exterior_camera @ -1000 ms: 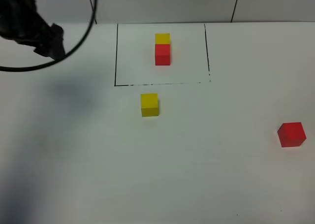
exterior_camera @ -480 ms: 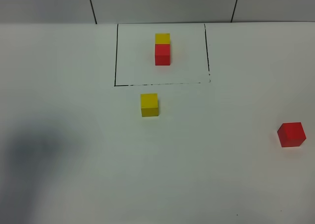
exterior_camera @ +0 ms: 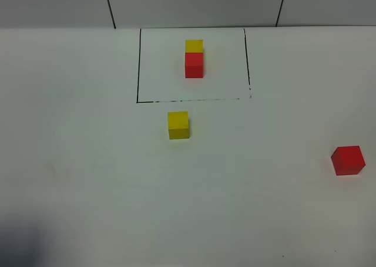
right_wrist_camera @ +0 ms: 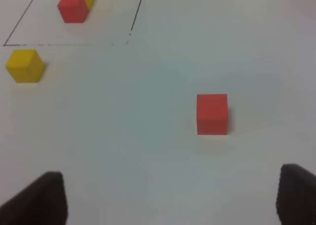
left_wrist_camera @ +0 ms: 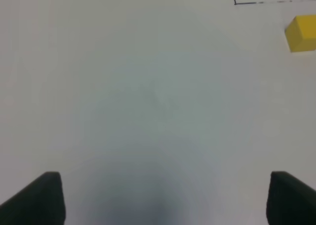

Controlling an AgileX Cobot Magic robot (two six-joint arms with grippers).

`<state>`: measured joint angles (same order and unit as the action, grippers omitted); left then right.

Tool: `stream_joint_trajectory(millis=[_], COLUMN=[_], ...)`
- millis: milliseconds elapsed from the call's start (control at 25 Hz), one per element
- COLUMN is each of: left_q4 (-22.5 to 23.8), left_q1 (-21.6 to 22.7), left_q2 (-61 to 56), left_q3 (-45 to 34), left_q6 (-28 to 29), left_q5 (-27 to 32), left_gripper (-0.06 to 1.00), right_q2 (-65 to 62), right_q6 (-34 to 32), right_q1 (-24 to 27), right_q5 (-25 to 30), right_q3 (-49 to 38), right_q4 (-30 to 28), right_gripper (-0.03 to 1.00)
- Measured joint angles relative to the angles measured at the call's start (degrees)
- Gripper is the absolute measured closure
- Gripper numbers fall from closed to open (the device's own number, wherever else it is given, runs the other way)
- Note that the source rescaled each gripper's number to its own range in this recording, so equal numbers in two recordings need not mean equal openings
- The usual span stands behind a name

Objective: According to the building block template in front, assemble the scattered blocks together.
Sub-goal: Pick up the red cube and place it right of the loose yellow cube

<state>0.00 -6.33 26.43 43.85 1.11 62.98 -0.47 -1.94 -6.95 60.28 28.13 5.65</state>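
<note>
White tabletop (exterior_camera: 76, 161) fills every view, with a grey panelled wall (exterior_camera: 194, 6) behind its far edge.

Over the bare left part hangs the left gripper (left_wrist_camera: 168, 200), pointed down and toward the far edge. Its dark fingertips (left_wrist_camera: 47, 198) are spread wide and it holds nothing. Over the right part, the right gripper (right_wrist_camera: 170, 198) is posed the same way, just as wide open and empty. Both arms are out of the high view, where only a dim shadow (exterior_camera: 23, 243) lies at the near left corner.

Ahead of the right gripper, well apart from it, the red cube (right_wrist_camera: 212, 114) (exterior_camera: 348, 160) sits near the right edge, plain and matte. The yellow cube (exterior_camera: 178, 125) (left_wrist_camera: 302, 33) (right_wrist_camera: 24, 65), equal in size, rests about mid-tabletop. It is just on the near side of the outline (exterior_camera: 138, 67), not touching it.

By the middle of the far edge the template (exterior_camera: 194, 58) (right_wrist_camera: 74, 5) stands inside that thin black rectangle. It is a yellow block joined to a red one, the yellow toward the far edge. The rectangle's near line looks broken in places.
</note>
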Motion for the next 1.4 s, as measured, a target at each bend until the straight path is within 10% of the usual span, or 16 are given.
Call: stream_joint_trajectory(millis=[600,1400], left_q4=[-4.32,-4.21], left_q1=[0.00,0.00], left_q2=[-25.38,-26.52], left_q3=[-10.82,-15.07], left_q6=[-0.79,-1.11], left_q5=[0.22,-2.30], left_gripper=[0.21,0.22], right_q2=[0.00,0.00], right_q6=[-0.33,-0.40], right_q1=[0.00,0.00], right_q5=[0.00,0.00], right_q3=[0.00,0.00], right_q4=[0.00,0.00], right_gripper=[0.21,0.21])
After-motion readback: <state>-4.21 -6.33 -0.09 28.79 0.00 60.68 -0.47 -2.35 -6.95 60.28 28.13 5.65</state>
